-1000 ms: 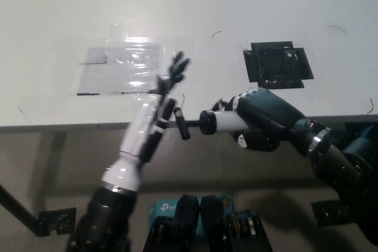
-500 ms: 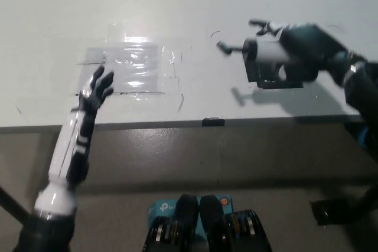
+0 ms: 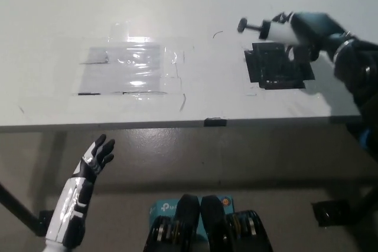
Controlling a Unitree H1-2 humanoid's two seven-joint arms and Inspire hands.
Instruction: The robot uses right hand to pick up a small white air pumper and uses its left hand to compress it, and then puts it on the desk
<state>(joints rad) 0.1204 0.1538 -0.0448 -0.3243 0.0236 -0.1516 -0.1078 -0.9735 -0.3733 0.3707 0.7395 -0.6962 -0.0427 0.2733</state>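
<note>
Black right hand point(image 3: 310, 28) at upper right grips the small white cylindrical air pumper point(image 3: 276, 30), its dark plunger poking left past the fingers; white left hand point(image 3: 94, 160) lower left, fingers spread, empty.

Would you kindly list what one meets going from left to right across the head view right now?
White left hand below the desk edge → shiny clear plastic sheet taped to the white desk → small white air pumper → black right hand holding it.

White surface point(image 3: 53, 22): clear plastic sheet point(image 3: 127, 72) taped flat at centre-left; black tape patch point(image 3: 276, 69) at right.
</note>
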